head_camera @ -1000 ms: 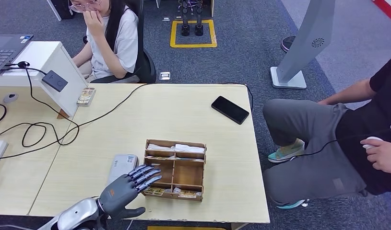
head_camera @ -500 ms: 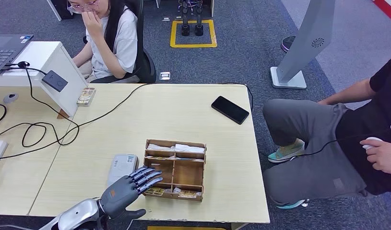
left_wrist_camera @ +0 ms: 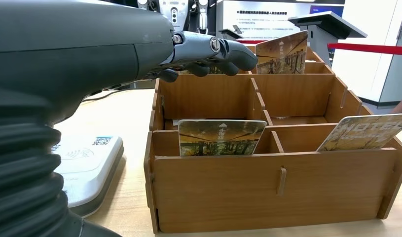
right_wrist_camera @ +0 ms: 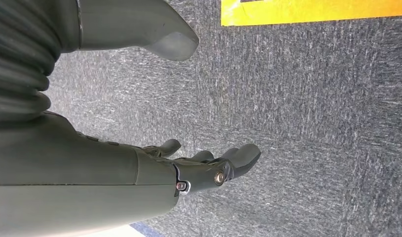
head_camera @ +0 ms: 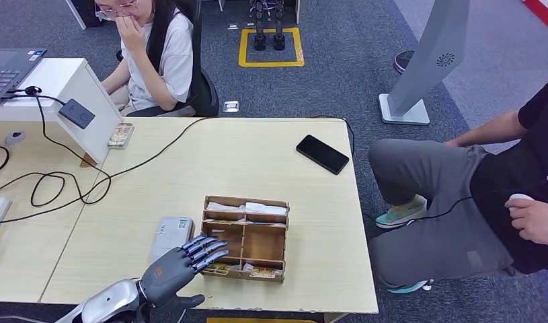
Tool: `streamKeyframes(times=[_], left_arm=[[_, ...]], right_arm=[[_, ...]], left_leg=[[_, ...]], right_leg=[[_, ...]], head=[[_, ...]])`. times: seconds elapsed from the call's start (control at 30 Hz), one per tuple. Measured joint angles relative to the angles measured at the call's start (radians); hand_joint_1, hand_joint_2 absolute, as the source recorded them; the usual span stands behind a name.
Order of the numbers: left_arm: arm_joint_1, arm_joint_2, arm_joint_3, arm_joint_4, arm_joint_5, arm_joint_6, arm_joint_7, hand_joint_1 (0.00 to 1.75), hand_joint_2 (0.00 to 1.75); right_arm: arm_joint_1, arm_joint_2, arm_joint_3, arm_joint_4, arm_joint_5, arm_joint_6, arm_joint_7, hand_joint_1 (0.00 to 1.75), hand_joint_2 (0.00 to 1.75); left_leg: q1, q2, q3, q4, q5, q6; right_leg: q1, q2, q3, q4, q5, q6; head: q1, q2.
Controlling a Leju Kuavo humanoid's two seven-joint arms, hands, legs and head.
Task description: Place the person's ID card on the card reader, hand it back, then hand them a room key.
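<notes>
Left hand (head_camera: 179, 266) sits at the table's 6 o'clock edge, fingers extended and slightly spread, holding nothing, fingertips (left_wrist_camera: 223, 49) over the near-left corner of the compartmented wooden card box (head_camera: 245, 238). Printed room key cards (left_wrist_camera: 220, 137) stand upright in the box's near compartments. White flat card reader (head_camera: 171, 233) lies just beside the box at its 9 o'clock. Right hand (right_wrist_camera: 208, 165) hangs over grey carpet, fingers loosely apart, empty. Black phone (head_camera: 322, 154) lies at the table's 1 o'clock.

light: bright, even, indoor | shadows: soft, faint | focus: sharp; nearest wrist cover blurred
</notes>
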Motion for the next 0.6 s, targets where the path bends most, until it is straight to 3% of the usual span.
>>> streamKeyframes(times=[0.07, 0.13, 0.2, 0.6], left_arm=[[0.000, -0.001, 0.000, 0.000, 0.000, 0.000, 0.000, 0.15, 1.75], [0.000, -0.002, 0.000, 0.000, 0.000, 0.000, 0.001, 1.02, 1.75], [0.000, -0.003, 0.000, 0.000, 0.005, -0.004, 0.003, 1.75, 1.75], [0.000, -0.025, -0.014, 0.010, 0.016, -0.020, 0.002, 1.72, 1.75]], right_arm=[[-0.001, 0.000, 0.000, 0.000, 0.001, 0.000, -0.001, 0.00, 1.75], [-0.001, 0.000, -0.001, 0.000, 0.001, -0.001, -0.003, 0.00, 1.75], [-0.001, 0.000, -0.002, 0.000, 0.003, -0.001, -0.006, 0.00, 1.75], [-0.005, 0.002, -0.029, 0.000, -0.009, -0.002, -0.023, 0.00, 1.75]], left_leg=[[0.000, 0.000, 0.000, 0.000, 0.000, 0.000], [0.000, 0.000, 0.000, 0.000, 0.000, 0.000], [0.000, 0.000, 0.000, 0.000, 0.000, 0.000], [0.000, 0.000, 0.000, 0.000, 0.000, 0.000]], right_leg=[[0.000, 0.000, 0.000, 0.000, 0.000, 0.000], [0.000, 0.000, 0.000, 0.000, 0.000, 0.000], [0.000, 0.000, 0.000, 0.000, 0.000, 0.000], [0.000, 0.000, 0.000, 0.000, 0.000, 0.000]], head=[[0.000, 0.000], [0.000, 0.000], [0.000, 0.000], [0.000, 0.000]])
